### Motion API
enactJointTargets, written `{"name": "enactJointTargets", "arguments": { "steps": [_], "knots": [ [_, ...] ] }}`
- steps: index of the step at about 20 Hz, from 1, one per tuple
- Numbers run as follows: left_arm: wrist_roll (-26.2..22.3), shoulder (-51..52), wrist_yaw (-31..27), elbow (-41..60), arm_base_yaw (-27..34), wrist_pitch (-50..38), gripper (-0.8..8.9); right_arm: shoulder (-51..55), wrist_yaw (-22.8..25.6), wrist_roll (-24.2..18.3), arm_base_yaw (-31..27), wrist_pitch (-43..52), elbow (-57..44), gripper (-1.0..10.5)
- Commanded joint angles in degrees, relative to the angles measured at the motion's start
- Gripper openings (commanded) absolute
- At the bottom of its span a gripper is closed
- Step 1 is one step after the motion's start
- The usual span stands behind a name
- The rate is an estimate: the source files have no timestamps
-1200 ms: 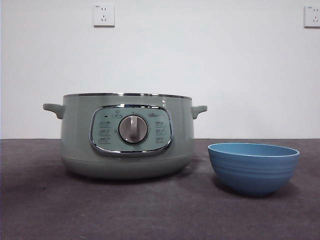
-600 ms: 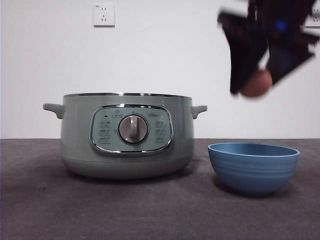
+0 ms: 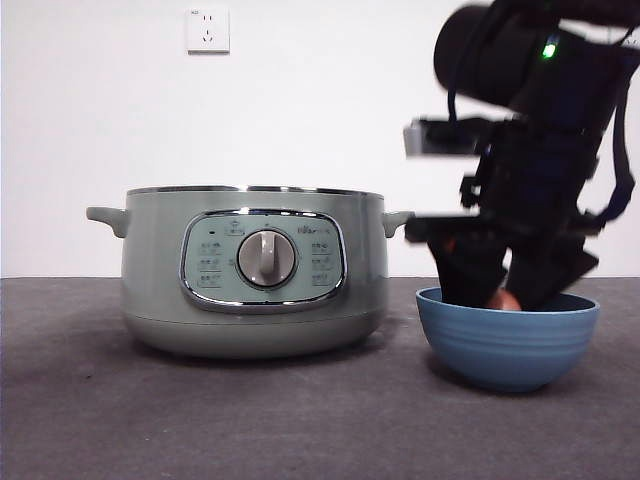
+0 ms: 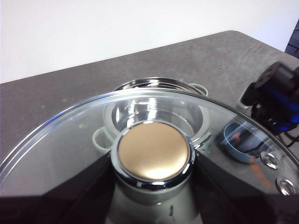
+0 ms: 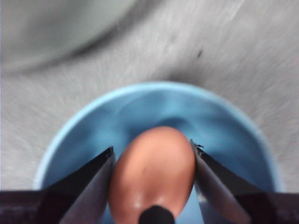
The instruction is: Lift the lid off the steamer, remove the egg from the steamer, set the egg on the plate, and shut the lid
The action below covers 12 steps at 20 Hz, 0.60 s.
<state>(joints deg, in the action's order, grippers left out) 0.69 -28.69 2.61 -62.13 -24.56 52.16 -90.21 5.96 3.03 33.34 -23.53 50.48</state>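
Note:
The steamer (image 3: 250,270) stands open at the left, with no lid on it. My left gripper (image 4: 153,161) is shut on the knob of the lid (image 4: 65,144) and holds it high above the steamer (image 4: 154,93), which shows through the glass. My right gripper (image 3: 500,292) is shut on the egg (image 3: 505,299) and reaches down inside the plate (image 3: 507,345), a blue bowl to the right of the steamer. In the right wrist view the egg (image 5: 154,168) sits between the two jaws over the plate's floor (image 5: 159,107). I cannot tell whether the egg touches the plate.
The dark grey table (image 3: 200,420) stretches in front of both things. A white wall with a socket (image 3: 208,30) stands behind. The right arm's bulk (image 3: 540,120) hangs over the plate and shows in the left wrist view (image 4: 275,98).
The right gripper came in from above with the egg and went down into the plate. The steamer and plate have not moved.

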Motion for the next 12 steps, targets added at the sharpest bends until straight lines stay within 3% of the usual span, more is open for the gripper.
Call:
{"name": "enactJointTargets", "arguments": {
  "steps": [1, 6, 9, 12],
  "knots": [
    [0.15, 0.59, 0.55, -0.24, -0.11, -3.28, -0.09, -2.34, -0.13, -0.09, -0.02, 1.16, -0.44, -0.1],
    [0.15, 0.59, 0.55, -0.24, -0.11, -3.28, -0.09, -3.54, -0.13, -0.07, -0.02, 1.18, -0.44, 0.4],
    [0.15, 0.31, 0.57, -0.24, -0.11, -3.8, -0.08, -3.52, -1.62, 0.0, 0.02, 0.9, -0.44, 4.3],
    [0.09, -1.29, 0.7, -0.24, -0.11, -5.35, -0.08, -2.99, -1.55, -0.04, 0.04, 0.77, -0.39, 4.8]
  ]
}}
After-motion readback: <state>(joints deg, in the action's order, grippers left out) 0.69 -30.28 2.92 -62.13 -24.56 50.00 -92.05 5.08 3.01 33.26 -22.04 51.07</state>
